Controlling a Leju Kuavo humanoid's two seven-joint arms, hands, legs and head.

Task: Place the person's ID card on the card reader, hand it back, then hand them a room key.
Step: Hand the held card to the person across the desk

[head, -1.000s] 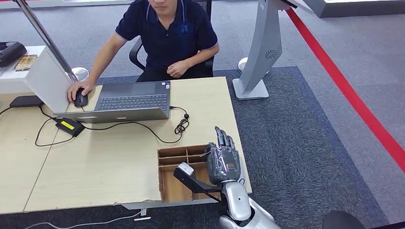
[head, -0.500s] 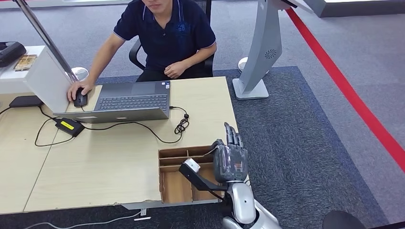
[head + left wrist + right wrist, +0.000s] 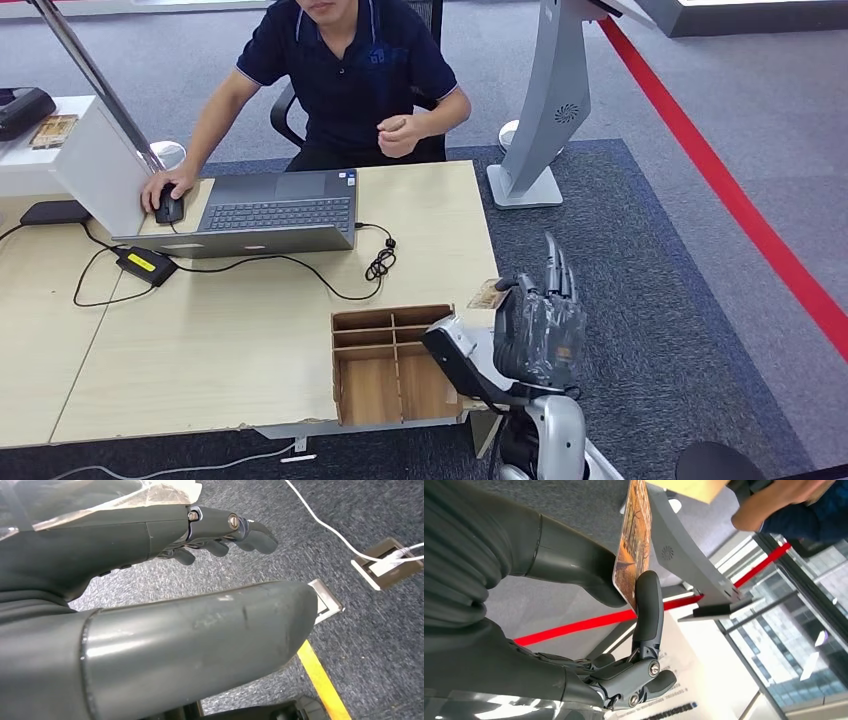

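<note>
My right hand (image 3: 540, 325) is raised beside the table's right edge and pinches a card (image 3: 484, 293) with an orange-brown picture. In the right wrist view that card (image 3: 634, 540) stands edge-on between the thick thumb (image 3: 574, 565) and a dark finger (image 3: 647, 605). A person in a dark blue shirt (image 3: 350, 70) sits across the table with one hand (image 3: 398, 135) lifted to chest height and the other on a mouse (image 3: 168, 208). My left hand (image 3: 220, 530) hangs over grey carpet with nothing in it.
A wooden divided box (image 3: 390, 315) stands at the table's near right corner, just left of my right hand. A laptop (image 3: 270, 210), cables (image 3: 380, 262) and a power brick (image 3: 148, 264) lie mid-table. A grey kiosk stand (image 3: 545, 110) rises at the right.
My right hand has lifted out of the wooden box and moved right and forward, now showing the card. The person has raised one hand from the lap.
</note>
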